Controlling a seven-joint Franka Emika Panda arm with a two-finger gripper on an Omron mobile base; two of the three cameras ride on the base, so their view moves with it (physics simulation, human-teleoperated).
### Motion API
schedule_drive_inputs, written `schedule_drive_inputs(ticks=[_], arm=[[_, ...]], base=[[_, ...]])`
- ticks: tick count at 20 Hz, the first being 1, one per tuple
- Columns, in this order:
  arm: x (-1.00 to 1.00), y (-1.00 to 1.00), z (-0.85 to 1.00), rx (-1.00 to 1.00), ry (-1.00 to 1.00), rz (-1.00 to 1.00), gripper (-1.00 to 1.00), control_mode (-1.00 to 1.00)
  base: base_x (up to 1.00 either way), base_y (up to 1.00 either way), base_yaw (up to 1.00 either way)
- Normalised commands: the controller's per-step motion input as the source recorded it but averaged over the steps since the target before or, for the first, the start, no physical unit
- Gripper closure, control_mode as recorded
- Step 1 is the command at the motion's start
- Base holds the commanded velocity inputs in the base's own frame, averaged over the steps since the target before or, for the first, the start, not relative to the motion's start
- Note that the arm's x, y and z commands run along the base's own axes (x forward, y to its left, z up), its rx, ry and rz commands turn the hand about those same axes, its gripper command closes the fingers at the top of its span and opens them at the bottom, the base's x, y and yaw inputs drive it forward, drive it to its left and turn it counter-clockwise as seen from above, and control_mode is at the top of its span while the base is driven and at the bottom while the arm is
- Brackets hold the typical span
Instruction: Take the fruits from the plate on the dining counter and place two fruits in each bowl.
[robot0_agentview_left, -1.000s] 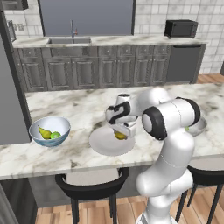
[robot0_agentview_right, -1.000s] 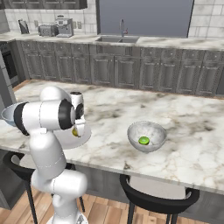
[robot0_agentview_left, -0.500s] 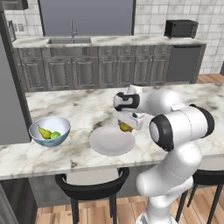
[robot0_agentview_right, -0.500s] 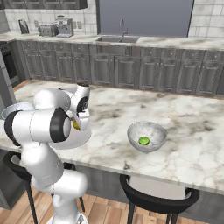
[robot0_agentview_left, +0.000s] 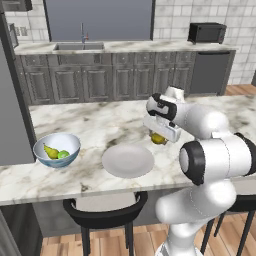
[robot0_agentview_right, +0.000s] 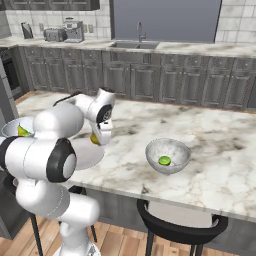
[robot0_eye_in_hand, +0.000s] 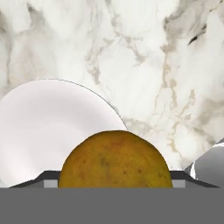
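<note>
Left base view: we hold the yellow-brown fruit (robot0_agentview_left: 158, 138) in our claw (robot0_agentview_left: 160, 136) above the marble counter (robot0_agentview_left: 100, 125), grey cabinets (robot0_agentview_left: 100, 82) beyond. The plate (robot0_agentview_left: 128, 160) lies below-left of it. The right base view reveals a grey bowl (robot0_agentview_right: 168, 155) holding a lime fruit (robot0_agentview_right: 164, 160).

A lime-green fruit (robot0_agentview_right: 164, 160) lies in the greyish bowl (robot0_agentview_right: 168, 155); the jaws (robot0_agentview_right: 96, 139) hold a yellow-brown fruit (robot0_agentview_right: 94, 138) above the counter.
</note>
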Motion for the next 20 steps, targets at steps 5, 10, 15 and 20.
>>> schedule_drive_inputs(ticks=[5,10,15,20], arm=[[0.00,-0.67,0.44,0.00,0.16,0.00,1.00,-1.00],[-0.09,-0.83,0.22,-0.07,0.06,0.07,1.00,-1.00],[-0.07,-0.85,0.01,-0.19,0.00,0.06,1.00,-1.00],[0.00,-0.84,-0.02,-0.28,-0.02,0.08,1.00,-1.00]], base=[[0.00,0.00,0.00],[0.00,0.00,0.00],[0.00,0.00,0.00],[0.00,0.00,0.00]])
